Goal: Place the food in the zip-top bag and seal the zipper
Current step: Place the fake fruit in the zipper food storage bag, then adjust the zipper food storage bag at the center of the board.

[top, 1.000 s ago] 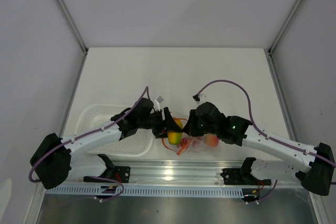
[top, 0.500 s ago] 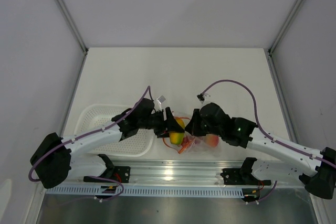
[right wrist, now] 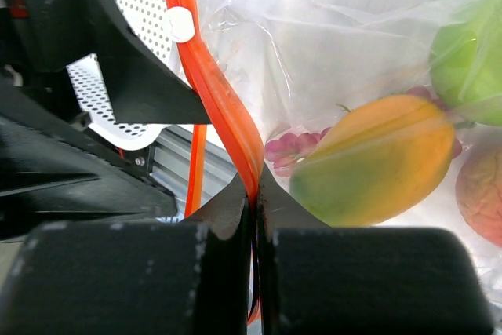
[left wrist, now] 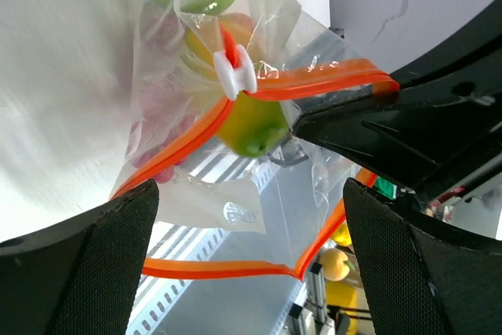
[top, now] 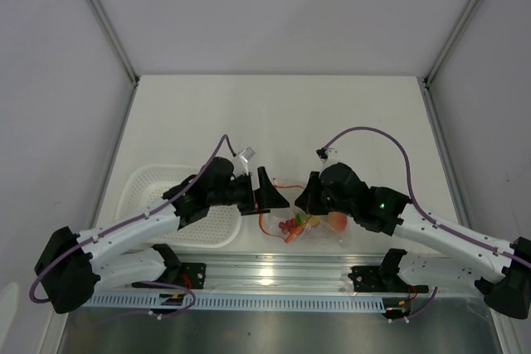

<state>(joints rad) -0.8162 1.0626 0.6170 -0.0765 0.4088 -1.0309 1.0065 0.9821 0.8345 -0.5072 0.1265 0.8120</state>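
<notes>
The zip-top bag [top: 314,226] lies at the near edge of the bench [top: 274,113], just right of the white basket [top: 158,184]. Inside it are the mango [right wrist: 376,158], green apple [right wrist: 471,60], grapes [right wrist: 284,149] and peach [right wrist: 480,202]. Its zipper [right wrist: 223,100] carries a white slider [left wrist: 235,73], and beyond the slider the strip parts into two tracks. The right hand [right wrist: 256,186] is pinched tight on the zipper. The left hand [left wrist: 249,194] is spread wide, with the bag's mouth between its fingers, gripping nothing.

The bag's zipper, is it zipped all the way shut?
No, it is wide open. In the left wrist view, the zipper splits into two spread-apart orange strips past the white slider, leaving the zip-top bag gaping.
</notes>
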